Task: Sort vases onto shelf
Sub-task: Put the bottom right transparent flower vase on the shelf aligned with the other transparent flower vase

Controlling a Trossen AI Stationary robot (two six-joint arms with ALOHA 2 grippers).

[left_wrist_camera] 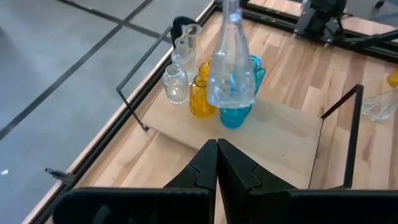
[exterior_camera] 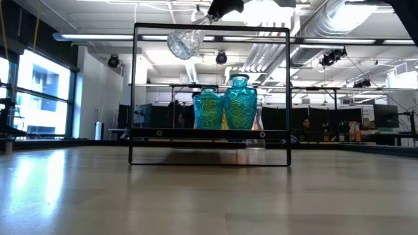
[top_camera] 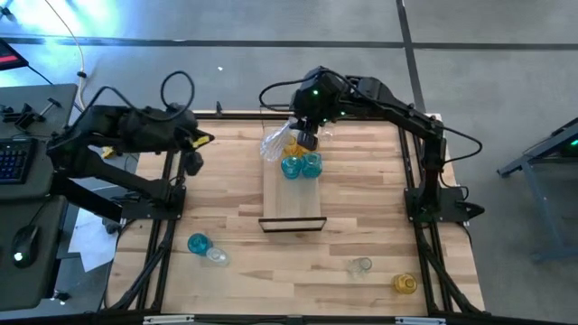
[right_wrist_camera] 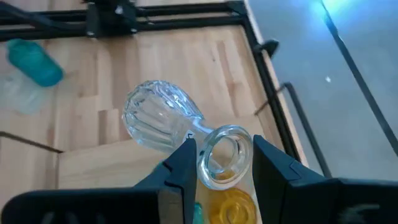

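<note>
The clear vase [right_wrist_camera: 163, 118] hung in the air above the far end of the shelf [top_camera: 293, 200], pinched by its narrow neck in the right end effector [right_wrist_camera: 222, 163], whose fingers were closed part-way around the glass just under the rim. Its long axis lay tilted, close to level: the neck pointed back into the fingers and the round belly stuck out away from them, toward the left arm's side of the surface [top_camera: 361, 181]. Seen from table height the belly hovered near the top bar of the shelf's black frame, well above the board, so to my eye the coming move turned on swinging that belly down under the neck before lowering it among the others. The right arm was plainly the nearer one. The left end effector [left_wrist_camera: 217, 163] was pressed fully shut on nothing and waited off by the left edge, pointed toward the shelf. On the board I counted two teal vases [exterior_camera: 225, 104] standing upright side by side, at least one amber vase [left_wrist_camera: 201, 98] behind them and three small clear ones [left_wrist_camera: 176, 84] at the far end. Loose on the surface near the front lay a teal vase [top_camera: 198, 243] touching a clear one [top_camera: 217, 256] on the left, and a clear vase [top_camera: 361, 265] and an amber vase [top_camera: 405, 283] on the right.
</note>
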